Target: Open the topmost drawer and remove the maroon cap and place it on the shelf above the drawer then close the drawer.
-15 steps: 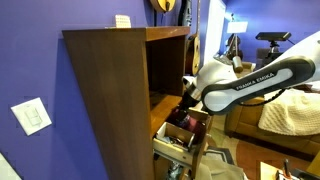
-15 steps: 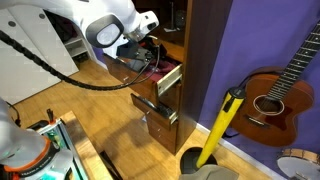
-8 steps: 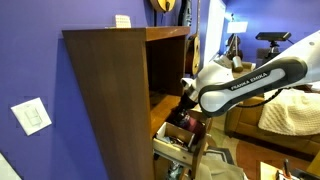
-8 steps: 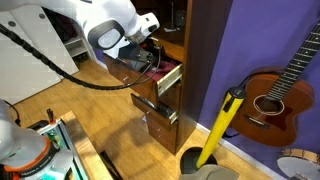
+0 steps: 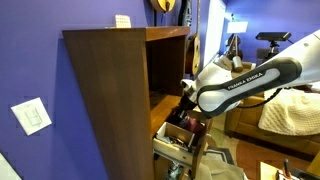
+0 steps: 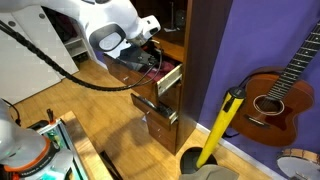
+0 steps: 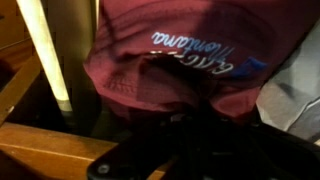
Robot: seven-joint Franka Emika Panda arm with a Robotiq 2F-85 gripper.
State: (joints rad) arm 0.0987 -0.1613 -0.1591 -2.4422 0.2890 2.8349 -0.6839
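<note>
The topmost drawer (image 5: 176,131) (image 6: 171,80) stands pulled out of the tall brown cabinet. Inside it lies the maroon cap (image 5: 187,121) (image 7: 190,45), whose white lettering fills the wrist view. My gripper (image 5: 190,111) (image 6: 151,57) (image 7: 196,108) reaches down into the drawer and is shut on the cap's fabric, which bunches between the dark fingers. The shelf (image 5: 163,102) is the honey-coloured board just above the drawer. In the exterior view from the cabinet's other side the cap is mostly hidden behind the arm.
A lower drawer (image 6: 160,124) also hangs open under the top one. A guitar (image 6: 276,93) and a yellow pole (image 6: 223,124) lean on the purple wall beside the cabinet. The pale top edge of a drawer wall runs next to the cap.
The jaws have gone from open to shut on the cap's fabric. The arm has hardly shifted over the drawer.
</note>
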